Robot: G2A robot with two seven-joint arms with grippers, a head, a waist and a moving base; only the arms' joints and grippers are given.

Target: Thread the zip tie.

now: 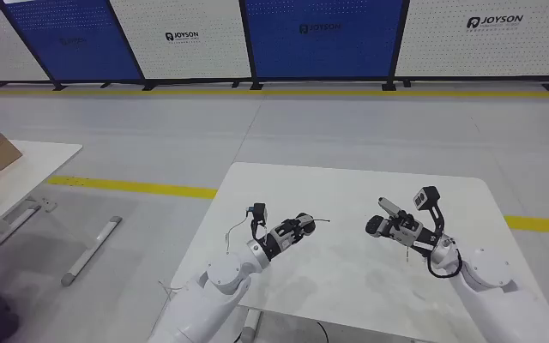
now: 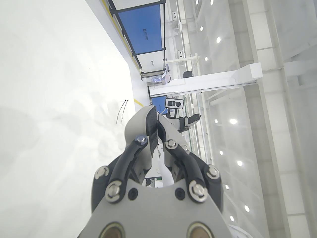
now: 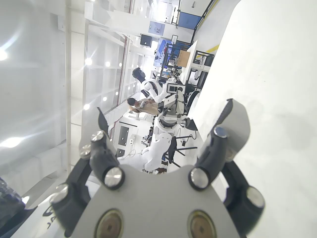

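Observation:
A thin black zip tie [image 1: 321, 223] sticks out from the tips of my left gripper [image 1: 302, 225], pointing toward the other arm. In the left wrist view the fingers [image 2: 148, 122] are pressed together, and two other zip ties show as thin dark lines with small heads on the white table [image 2: 49, 75]. My right gripper [image 1: 383, 216] hangs a short way opposite over the table [image 1: 360, 274]. In its own view the right gripper [image 3: 166, 117] stands wide open with nothing between the fingers. The left wrist view also catches the right gripper [image 2: 190, 120] farther off.
The table's near edge [image 1: 283, 310] runs close under both arms. Another white table [image 1: 34, 163] with a cardboard box stands far left. Blue and white partition panels [image 1: 322, 39] line the back, behind a yellow floor line [image 1: 129, 185].

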